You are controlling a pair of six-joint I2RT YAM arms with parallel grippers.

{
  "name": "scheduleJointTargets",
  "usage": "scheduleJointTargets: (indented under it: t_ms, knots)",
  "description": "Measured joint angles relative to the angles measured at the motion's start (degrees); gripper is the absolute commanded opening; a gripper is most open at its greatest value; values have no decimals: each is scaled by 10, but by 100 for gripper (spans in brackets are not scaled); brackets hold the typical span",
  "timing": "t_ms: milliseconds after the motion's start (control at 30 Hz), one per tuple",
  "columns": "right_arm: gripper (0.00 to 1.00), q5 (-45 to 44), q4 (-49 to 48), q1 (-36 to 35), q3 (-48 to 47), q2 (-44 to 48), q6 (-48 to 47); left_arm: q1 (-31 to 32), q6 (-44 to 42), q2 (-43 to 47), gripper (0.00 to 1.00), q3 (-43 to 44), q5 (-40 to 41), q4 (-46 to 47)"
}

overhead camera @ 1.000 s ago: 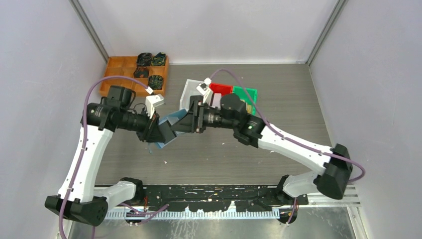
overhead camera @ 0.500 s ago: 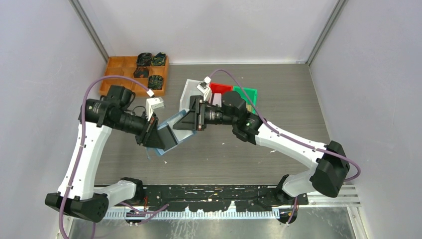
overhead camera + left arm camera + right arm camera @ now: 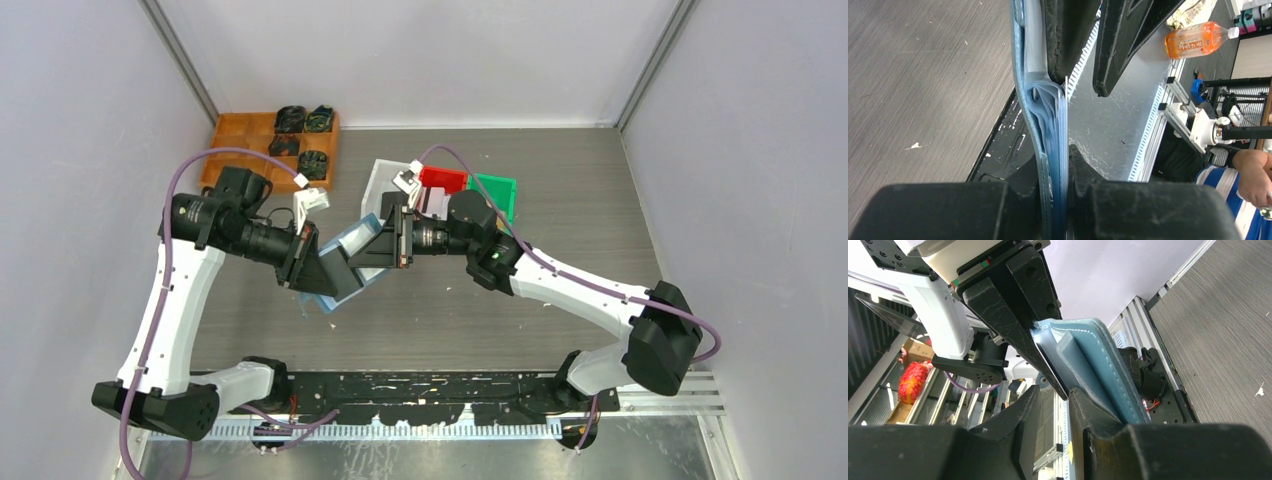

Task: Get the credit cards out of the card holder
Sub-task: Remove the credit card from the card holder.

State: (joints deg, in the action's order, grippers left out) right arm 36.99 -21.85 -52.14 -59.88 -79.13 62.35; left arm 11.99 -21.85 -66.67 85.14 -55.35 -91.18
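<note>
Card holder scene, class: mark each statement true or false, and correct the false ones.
1. The left gripper is clamped on the card holder. True.
2. The card holder lies flat on the table. False: it is held up in the air, off the table.
3. The right gripper is shut tight. False: a gap shows between its fingers.
4. A red bin and a green bin stand side by side on the table. True.
</note>
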Motion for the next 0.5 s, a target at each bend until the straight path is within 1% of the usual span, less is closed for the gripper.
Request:
scheduleJointTargets:
  t_ms: [167, 200, 267, 333, 367, 500]
  knots:
    - [30, 0, -19, -1, 4, -11, 8, -1, 15, -1, 11, 0, 4, 0]
    - [29, -1, -23, -1, 4, -15, 8, -1, 18, -1, 15, 0, 7, 0]
    - [26, -2, -30, -2, 4, -23, 9, -1, 23, -1, 16, 0, 15, 0]
    - [24, -6, -36, -3, 4, -31, 9, -1, 36, -1, 21, 0, 23, 0]
    - [22, -9, -39, -3, 4, -36, 10, -1, 42, -1, 22, 0, 27, 0]
    - [18, -31, -64, -7, 16, -50, 16, -1, 63, -7, 28, 0, 27, 0]
